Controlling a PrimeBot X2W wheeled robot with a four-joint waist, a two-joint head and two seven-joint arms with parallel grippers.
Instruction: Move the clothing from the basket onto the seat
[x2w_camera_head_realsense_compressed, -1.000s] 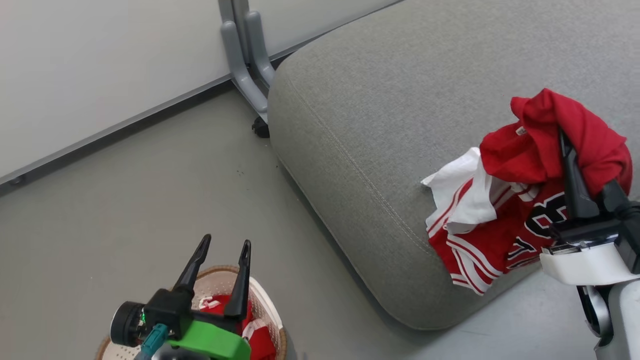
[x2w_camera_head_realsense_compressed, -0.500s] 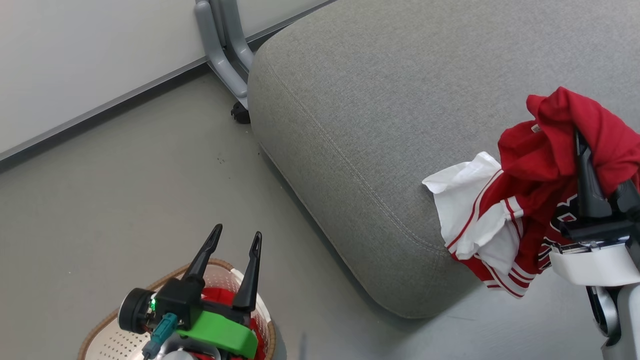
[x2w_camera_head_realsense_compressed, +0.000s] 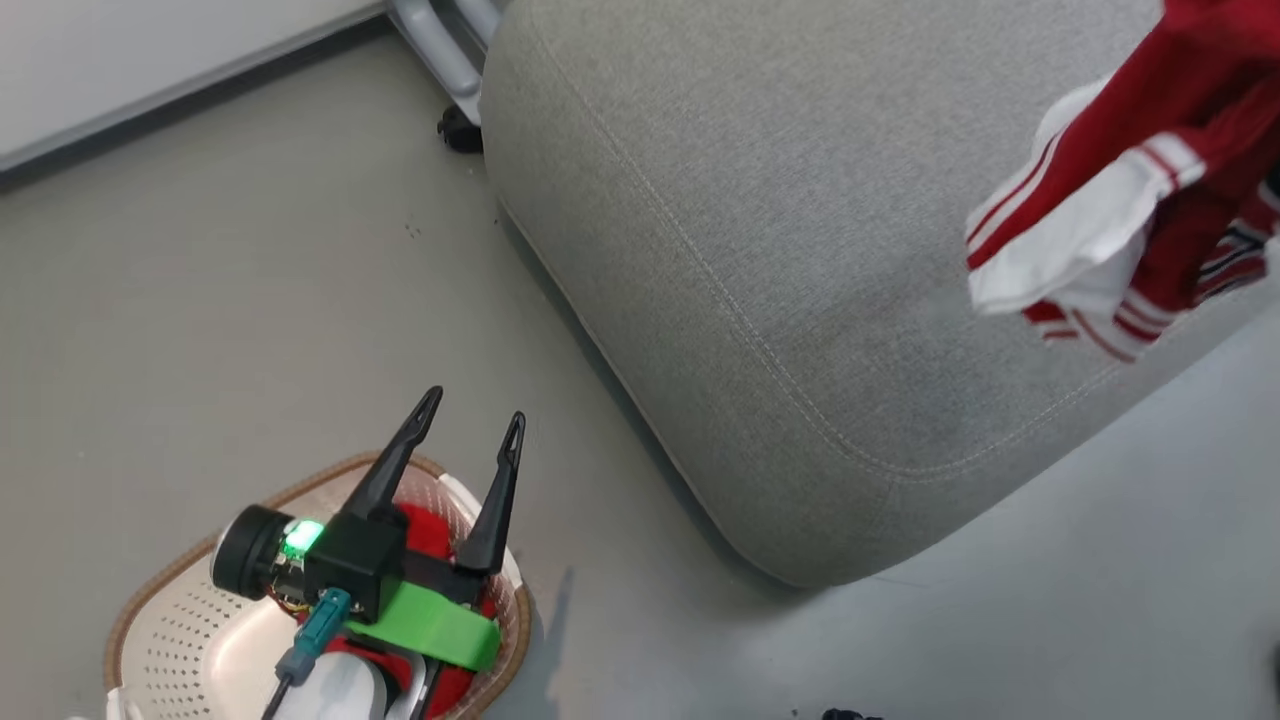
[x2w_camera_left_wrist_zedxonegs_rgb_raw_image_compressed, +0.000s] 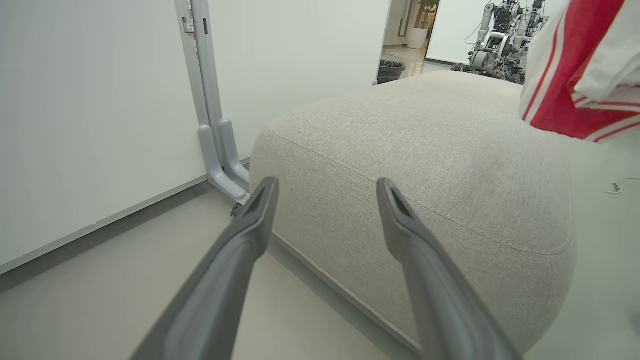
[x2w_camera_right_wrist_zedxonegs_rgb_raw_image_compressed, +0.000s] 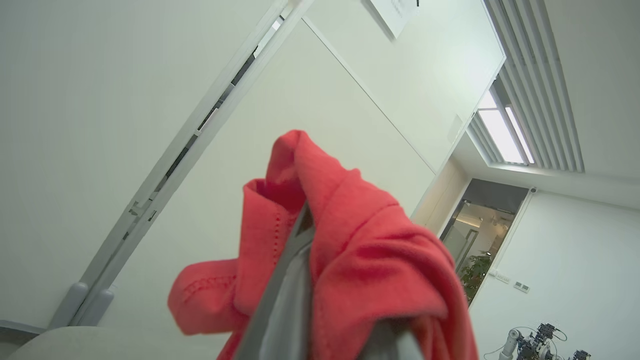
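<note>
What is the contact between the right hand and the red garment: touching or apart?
Touching. The right wrist view shows the red garment draped over the right hand, with its fabric pinched between the closed fingers.

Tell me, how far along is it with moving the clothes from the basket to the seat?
Done: nothing lies on the seat yet. In hand: the right end effector is shut on a red-and-white garment, which hangs above the seat. Left: set it down, then fetch the red garment in the basket, below the open left end effector.
</note>
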